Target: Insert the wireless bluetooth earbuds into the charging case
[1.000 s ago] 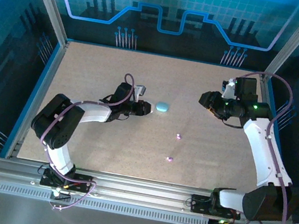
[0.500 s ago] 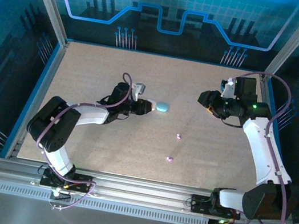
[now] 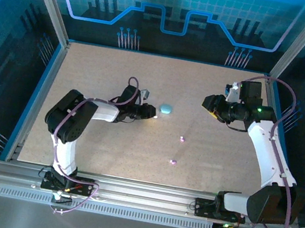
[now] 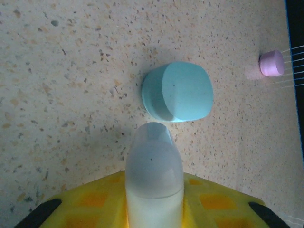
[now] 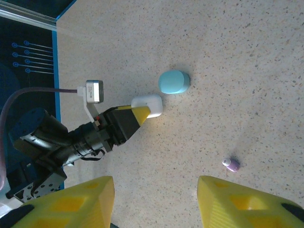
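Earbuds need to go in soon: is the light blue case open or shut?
Looks shut. The light blue case lies as one closed pebble on the table, with no lid raised and no sockets showing.

Speckled beige table (image 3: 87, 79), light blue case (image 4: 178, 91), white case (image 5: 147, 105)

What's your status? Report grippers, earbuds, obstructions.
Left gripper shut on white case, beside light blue case. Right gripper open, empty. Two pinkish-purple earbuds loose on table. Nothing blocking them.
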Controlling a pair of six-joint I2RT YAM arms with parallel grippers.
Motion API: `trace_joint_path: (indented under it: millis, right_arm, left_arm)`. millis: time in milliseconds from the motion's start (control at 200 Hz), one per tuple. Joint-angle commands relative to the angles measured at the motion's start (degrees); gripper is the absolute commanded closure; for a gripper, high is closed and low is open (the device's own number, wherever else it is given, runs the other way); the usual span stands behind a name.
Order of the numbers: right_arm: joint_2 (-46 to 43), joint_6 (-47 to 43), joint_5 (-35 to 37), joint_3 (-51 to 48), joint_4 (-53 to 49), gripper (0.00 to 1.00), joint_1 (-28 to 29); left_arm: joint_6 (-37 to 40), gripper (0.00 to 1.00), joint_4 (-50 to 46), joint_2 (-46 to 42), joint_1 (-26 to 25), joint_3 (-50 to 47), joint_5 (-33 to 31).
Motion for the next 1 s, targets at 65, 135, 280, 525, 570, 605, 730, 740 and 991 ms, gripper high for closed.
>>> trace_joint_path:
  millis: [65, 135, 280, 525, 570, 605, 730, 740, 991]
  right_arm:
    - [-0.9, -0.4, -0.1, -0.7, 0.1, 0.49, -1.0]
    - [-0.4, -0.7, 0.8, -0.9, -0.1, 0.49, -1.0]
    - [0.6, -0.9, 2.0, -1.0, -0.8, 0.49, -1.1]
    - [4.1, -4.2, 8.5, 0.6, -2.0, 0.48, -1.5]
    - [5.7, -5.0, 11.9, 1.1, -2.2, 0.47, -1.8]
    - [7.2, -5.5, 14.6, 1.6, -2.1, 0.46, -2.2]
    - [14.3, -6.7, 21.5, 4.2, -1.5, 0.46, -4.7]
    - [14.8, -6.9, 21.7, 4.4, -1.3, 0.46, -4.9]
    - [30.1, -9.9, 23.5, 16.1, 0.5, 0.44, -10.5]
  left_arm:
    - [0.1, 0.65, -5.5, 0.4, 1.2, 2.1, -1.0]
    - [0.9, 0.64, -7.7, 0.3, 1.7, 2.5, -1.6]
    - [3.5, 0.61, -12.1, -0.3, 2.4, 3.5, -2.9]
    - [8.4, 0.5, -18.7, -5.5, 3.6, 4.6, -6.1]
    - [9.3, 0.48, -19.8, -7.3, 3.6, 4.6, -6.9]
    - [10.1, 0.48, -20.4, -8.9, 3.6, 4.6, -7.3]
    - [12.4, 0.47, -21.7, -14.9, 3.6, 4.4, -6.7]
    - [12.5, 0.46, -21.7, -15.5, 3.6, 4.3, -6.6]
    - [15.8, 0.41, -17.4, -28.6, 3.5, -0.5, -5.5]
